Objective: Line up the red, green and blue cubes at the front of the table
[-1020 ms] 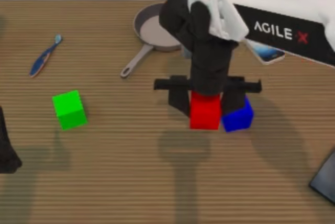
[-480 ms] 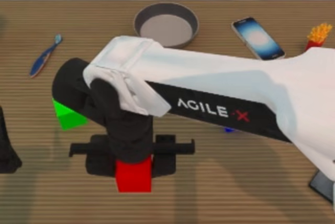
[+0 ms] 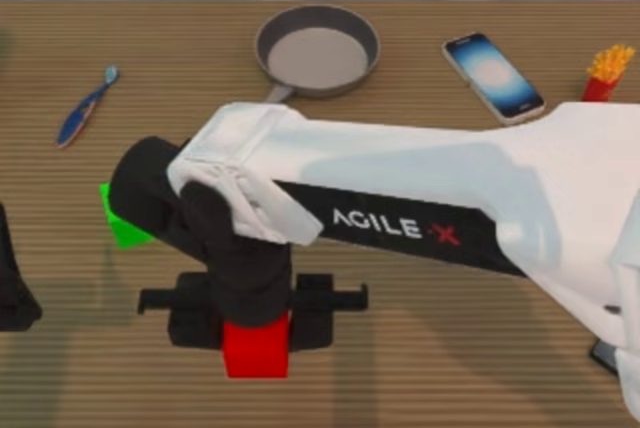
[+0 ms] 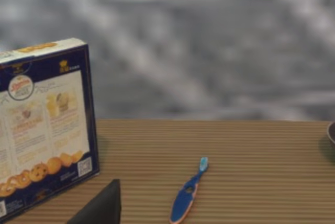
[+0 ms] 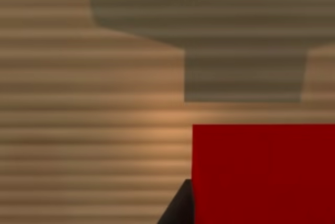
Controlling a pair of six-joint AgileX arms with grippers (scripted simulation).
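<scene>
The ridged tan wooden desk [image 3: 420,368] carries everything. My right arm reaches across it to front left, its tool [image 3: 255,323] clamped on the red cube [image 3: 256,350]. The green cube [image 3: 122,225] peeks out just behind the wrist. The left tool [image 3: 12,293] sits parked at the left edge; I cannot tell its state.

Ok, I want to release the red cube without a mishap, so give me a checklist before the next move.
1. Red cube held in right gripper: ok.
2. Cube near the table front edge: ok.
3. Cube resting on the table: cannot tell.
4. Green cube apart from red cube: ok.
5. Blue cube located: not ok, hidden under the right arm.
6. Left gripper parked at the left edge: ok.
</scene>
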